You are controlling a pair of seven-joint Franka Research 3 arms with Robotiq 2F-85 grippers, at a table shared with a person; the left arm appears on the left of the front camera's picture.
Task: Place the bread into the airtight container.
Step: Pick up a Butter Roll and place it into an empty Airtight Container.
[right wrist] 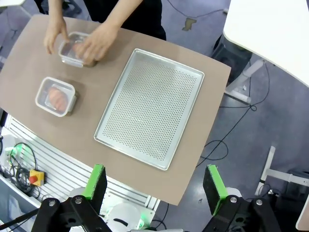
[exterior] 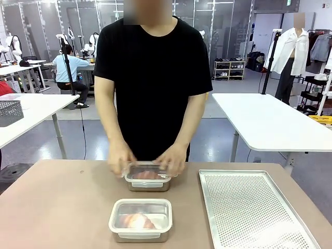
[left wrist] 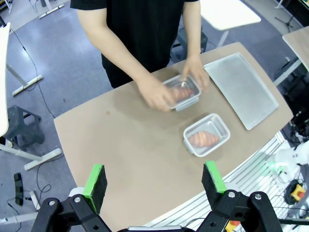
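On the brown tabletop (exterior: pixel 57 207), left of centre, two clear-lidded rectangular steel airtight containers sit one behind the other; the nearer container (exterior: pixel 140 220) holds a golden-brown piece of bread (exterior: pixel 138 221) under its lid. At the farther container (exterior: pixel 148 177), bread inside too, the person's hands (exterior: pixel 122 160) press on both ends of the lid. To the right lies a perforated rectangular metal baking tray (exterior: pixel 254 212). High above the table, the left gripper (left wrist: pixel 155 181) and the right gripper (right wrist: pixel 155 182) both hang with jaws spread wide, holding nothing.
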